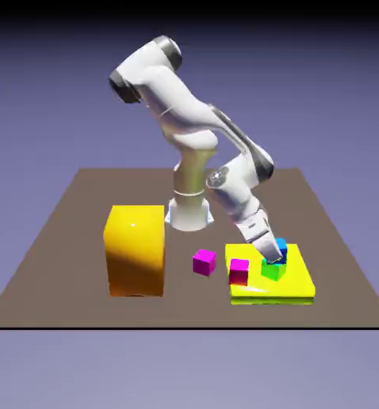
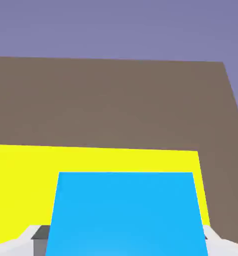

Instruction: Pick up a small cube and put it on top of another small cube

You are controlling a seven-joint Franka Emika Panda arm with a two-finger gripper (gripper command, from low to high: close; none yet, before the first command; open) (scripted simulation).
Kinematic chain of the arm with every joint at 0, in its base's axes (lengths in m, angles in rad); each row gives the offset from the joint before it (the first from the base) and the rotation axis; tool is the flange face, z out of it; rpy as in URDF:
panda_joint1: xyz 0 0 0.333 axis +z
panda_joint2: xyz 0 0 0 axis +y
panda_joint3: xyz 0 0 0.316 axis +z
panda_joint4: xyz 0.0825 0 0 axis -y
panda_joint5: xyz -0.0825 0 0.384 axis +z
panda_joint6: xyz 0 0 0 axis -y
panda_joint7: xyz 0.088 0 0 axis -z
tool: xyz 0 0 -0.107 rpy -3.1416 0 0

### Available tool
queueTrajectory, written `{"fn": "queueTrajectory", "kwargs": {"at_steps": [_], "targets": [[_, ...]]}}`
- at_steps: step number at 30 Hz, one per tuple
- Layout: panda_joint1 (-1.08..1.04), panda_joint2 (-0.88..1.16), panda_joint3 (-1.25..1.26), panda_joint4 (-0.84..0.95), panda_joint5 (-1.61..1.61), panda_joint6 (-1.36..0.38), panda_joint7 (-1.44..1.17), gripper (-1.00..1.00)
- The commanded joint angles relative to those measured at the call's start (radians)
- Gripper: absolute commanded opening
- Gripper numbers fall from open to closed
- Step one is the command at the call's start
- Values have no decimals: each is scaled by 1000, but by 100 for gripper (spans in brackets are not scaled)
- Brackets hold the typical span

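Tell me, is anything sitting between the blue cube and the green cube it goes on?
Nothing visible does. The blue cube already appears to sit right on the green cube on the yellow slab, with the gripper at it.

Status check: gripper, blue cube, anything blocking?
Gripper open, fingers either side of blue cube. Blue cube on green cube, on flat yellow slab. Magenta cube beside stack, not blocking.

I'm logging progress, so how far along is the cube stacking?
Mostly done, it seems: the blue cube sits on the green cube, atop the flat yellow slab. In hand: the pincer is open around the blue cube, seemingly released. Left: backing the pincer away without knocking the stack.
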Motion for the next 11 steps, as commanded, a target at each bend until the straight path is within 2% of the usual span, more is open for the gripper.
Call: {"fn": "queueTrajectory", "kwargs": {"at_steps": [1,11], "targets": [[-36,5,32,-2,1,-18,2,100],[-362,54,318,-22,9,-177,24,100]]}}
